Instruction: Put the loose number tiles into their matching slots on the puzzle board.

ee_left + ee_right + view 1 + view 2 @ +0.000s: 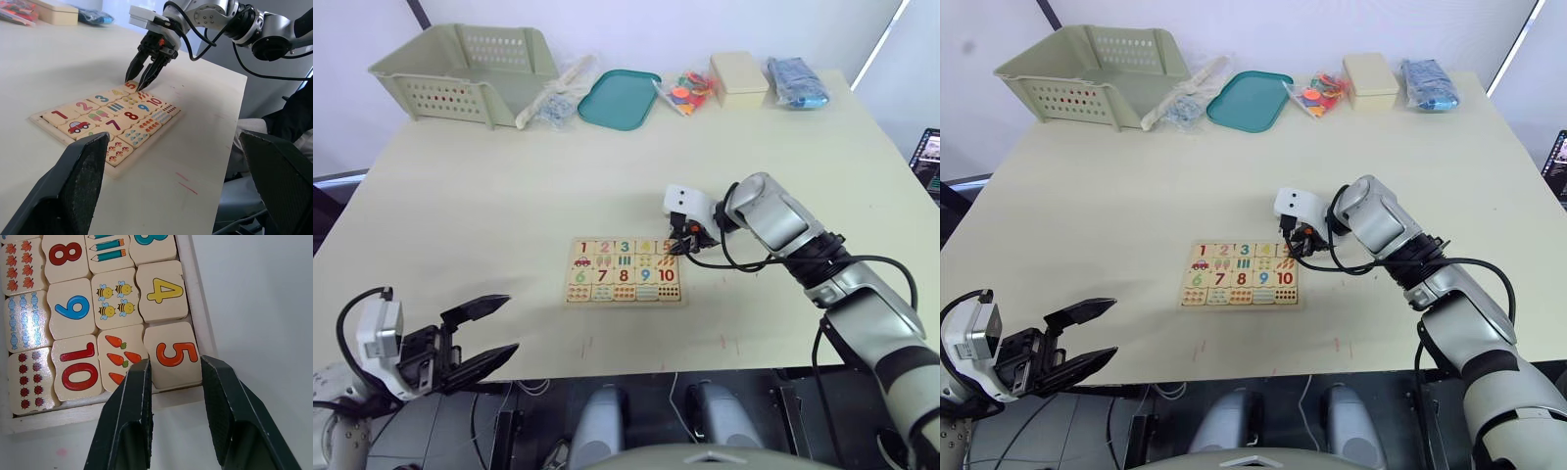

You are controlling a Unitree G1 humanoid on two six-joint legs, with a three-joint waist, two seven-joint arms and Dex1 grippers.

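Observation:
The puzzle board (625, 301) lies flat near the table's front middle. Number tiles 1 (584, 248), 2 (604, 248), 3 (625, 248) and 4 (161, 291) lie side by side in its far row. Tile 5 (172, 355) lies level in the end slot of that row, at the board's right corner. My right gripper (173, 363) points down over tile 5, closed on it, with one finger on each side of it. My left gripper (509, 323) hangs open and holding nothing, low at the near left, just inside the table's front edge.
Along the table's far edge stand a pale green basket (465, 73), a crumpled clear bag (558, 98), a teal tray (619, 98), a clear bag of colourful pieces (688, 90), a beige box (739, 76) and a blue packet (795, 83).

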